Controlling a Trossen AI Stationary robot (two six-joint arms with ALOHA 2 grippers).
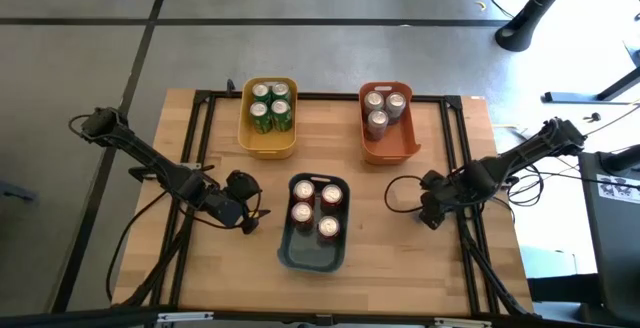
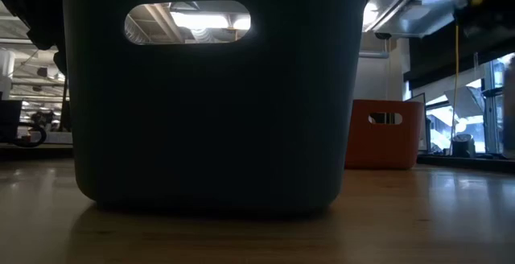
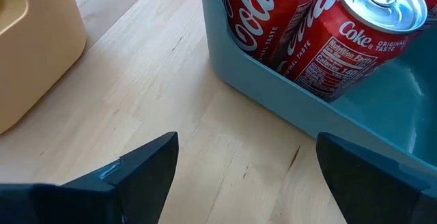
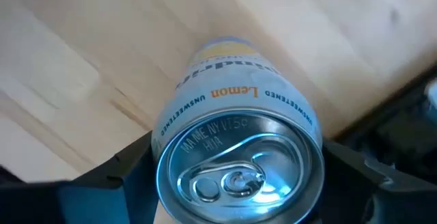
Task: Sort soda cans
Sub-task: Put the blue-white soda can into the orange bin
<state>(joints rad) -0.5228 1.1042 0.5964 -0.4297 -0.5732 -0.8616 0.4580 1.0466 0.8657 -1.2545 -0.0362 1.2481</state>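
The wooden table (image 1: pixel 340 178), framed by a black rail, carries three bins: a yellow bin (image 1: pixel 268 140) at about eleven o'clock from the centre with four green cans (image 1: pixel 271 106), an orange bin (image 1: pixel 388 144) at about one o'clock with three silver-grey cans (image 1: pixel 383 106), and a dark teal bin (image 1: pixel 314 254) at six o'clock with four red cans (image 1: pixel 316 208). Bare wood lies open between the bins and along both side rails — the widest free strip is between the teal bin and the right rail. The left gripper (image 1: pixel 246 220) hovers just beside the teal bin at its nine o'clock, fingers spread wide and empty, the bin's wall right ahead of it. The right gripper (image 1: pixel 430 214) sits at three o'clock from the teal bin, near the right rail; its fingers grip the fourth silver-grey can (image 4: pixel 239 162), a lemon-labelled one lifted clear of the wood.
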